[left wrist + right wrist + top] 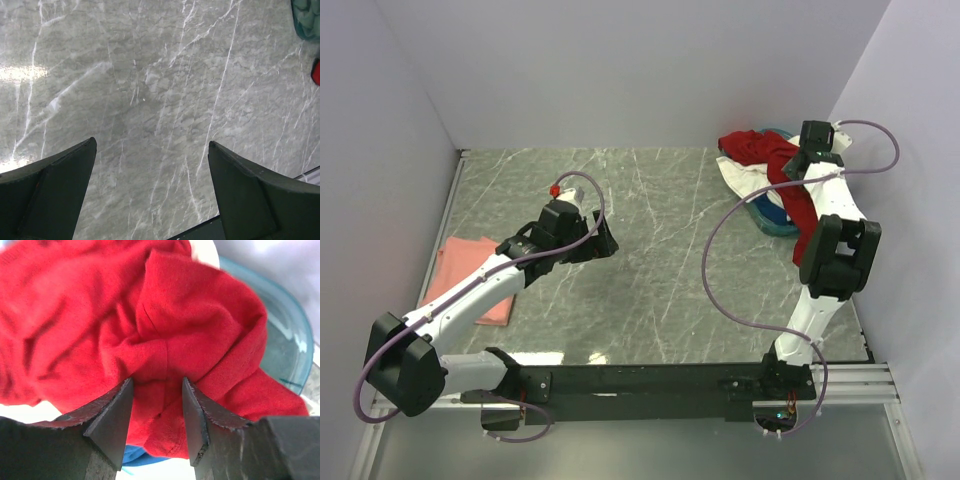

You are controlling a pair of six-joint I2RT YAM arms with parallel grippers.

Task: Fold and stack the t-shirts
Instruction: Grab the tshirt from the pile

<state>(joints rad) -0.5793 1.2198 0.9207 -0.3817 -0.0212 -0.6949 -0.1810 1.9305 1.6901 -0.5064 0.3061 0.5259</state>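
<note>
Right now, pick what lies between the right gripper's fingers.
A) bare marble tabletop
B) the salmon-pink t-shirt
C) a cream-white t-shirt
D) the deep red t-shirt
D: the right wrist view shows a bunched fold of the deep red t-shirt filling the gap between the fingers of the right gripper, with the blue basin behind it.

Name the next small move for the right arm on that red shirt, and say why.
Probably close the right pincer on the fold. It straddles a raised ridge of the red t-shirt, which is heaped over the blue basin. Whether it pinches the cloth yet is unclear, so a firm grip should come before any lift.
</note>
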